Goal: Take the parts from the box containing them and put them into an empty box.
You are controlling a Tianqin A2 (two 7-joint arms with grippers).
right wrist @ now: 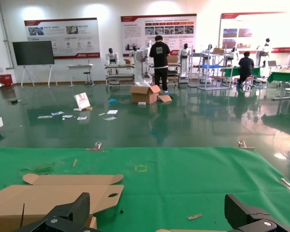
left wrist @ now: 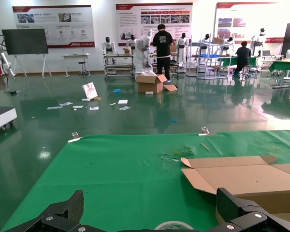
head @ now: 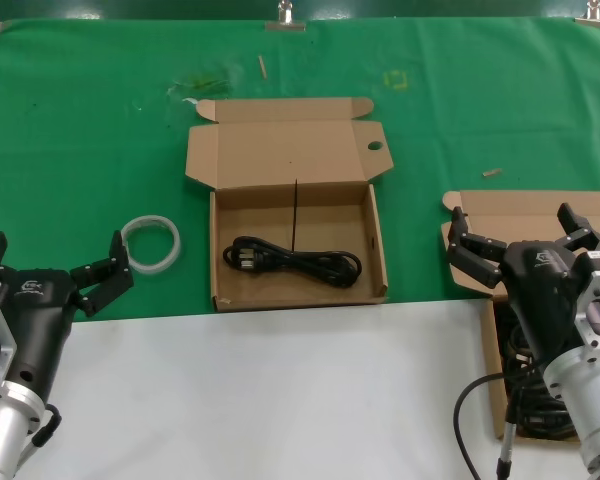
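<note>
Your right tool hung spread and empty over the supply box at the bench's right edge, remaining cords beneath your arm (largely hidden). One cord lay in the holed-lid box. Left tool idled spread beside the white ring. Next, I judged: descend and grip a cord.

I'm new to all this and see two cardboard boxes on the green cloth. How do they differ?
The middle box shows whole, while the box on the right is largely hidden behind the right gripper. The middle box's lid has a round hole; the right box's lid shows none. The middle box holds one black power cord; the right box's contents look dark but are mostly covered. Both are shallow, brown and open.
</note>
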